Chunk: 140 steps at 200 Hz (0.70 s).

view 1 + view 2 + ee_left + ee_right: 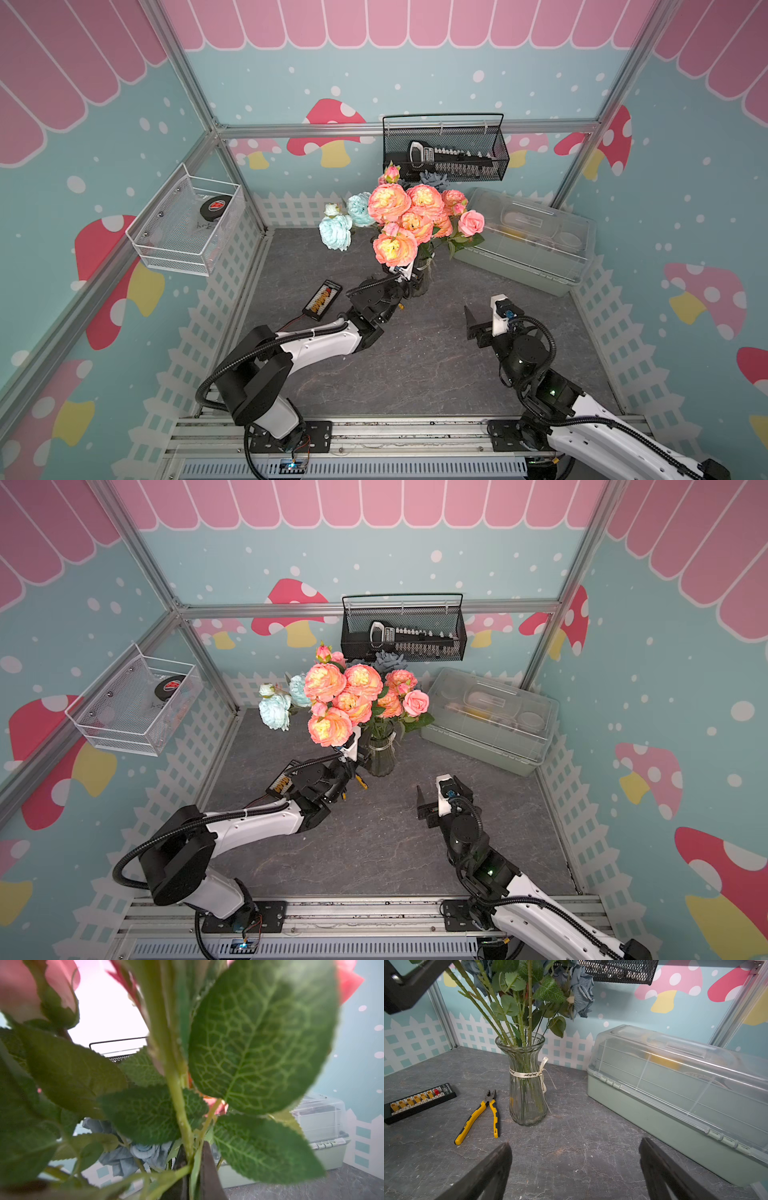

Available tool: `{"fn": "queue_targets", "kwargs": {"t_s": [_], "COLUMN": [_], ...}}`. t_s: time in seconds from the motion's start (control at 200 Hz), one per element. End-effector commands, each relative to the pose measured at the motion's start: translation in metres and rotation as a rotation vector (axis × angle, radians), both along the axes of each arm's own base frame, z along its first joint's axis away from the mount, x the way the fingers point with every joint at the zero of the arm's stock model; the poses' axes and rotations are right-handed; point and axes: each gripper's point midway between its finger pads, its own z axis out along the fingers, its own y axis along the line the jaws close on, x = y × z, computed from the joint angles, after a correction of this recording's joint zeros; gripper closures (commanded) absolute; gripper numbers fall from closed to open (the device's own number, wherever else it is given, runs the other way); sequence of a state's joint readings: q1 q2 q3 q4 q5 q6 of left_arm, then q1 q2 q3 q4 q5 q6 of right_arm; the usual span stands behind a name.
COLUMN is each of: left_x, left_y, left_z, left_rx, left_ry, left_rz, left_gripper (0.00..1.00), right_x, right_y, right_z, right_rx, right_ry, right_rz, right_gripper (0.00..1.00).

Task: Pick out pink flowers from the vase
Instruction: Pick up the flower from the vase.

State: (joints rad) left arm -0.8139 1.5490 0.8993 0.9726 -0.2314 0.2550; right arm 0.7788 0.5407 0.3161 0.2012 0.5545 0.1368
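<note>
Left tool (194,1155) pinches a green stem (179,1105); right tool (575,1144) gapes

1. Classification: robotics laboratory test cell, dressed as a cartoon set.
2. A silver aluminium-profile frame (291,129) encloses the cell. Its walls are flat pale-blue printed panels (457,83) showing mushrooms, white fencing and a pink awning.
3. A white-and-black left robot arm (316,345) and a matching right robot arm (523,361) are bolted to a slotted metal rail (395,432) along the near edge of the grey stone-patterned desk (415,365).
4. A small exposed circuit board with loose wires (291,463) sits below that rail.
5. A black wire-mesh basket (442,115) hangs on the rear frame bar.
</note>
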Motion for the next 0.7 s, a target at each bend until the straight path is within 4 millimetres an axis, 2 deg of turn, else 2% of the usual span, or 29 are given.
{"fn": "queue_targets", "kwargs": {"t_s": [0.0, 0.285, 0.695], "left_x": [-0.012, -0.023, -0.050], "left_y": [0.001, 0.009, 0.034], "left_z": [0.030, 0.060, 0.131], "left_rx": [0.013, 0.040, 0.018], "left_ry": [-0.021, 0.016, -0.076], "left_rz": [-0.030, -0.048, -0.048], "left_gripper": [1.00, 1.00, 1.00], "right_x": [0.000, 0.000, 0.003], "right_y": [0.002, 0.006, 0.022], "right_z": [0.000, 0.002, 0.002], "right_rx": [0.018, 0.019, 0.000], "right_ry": [-0.004, -0.003, 0.018], "right_rz": [0.011, 0.025, 0.089], "right_gripper": [0.06, 0.06, 0.06]}}
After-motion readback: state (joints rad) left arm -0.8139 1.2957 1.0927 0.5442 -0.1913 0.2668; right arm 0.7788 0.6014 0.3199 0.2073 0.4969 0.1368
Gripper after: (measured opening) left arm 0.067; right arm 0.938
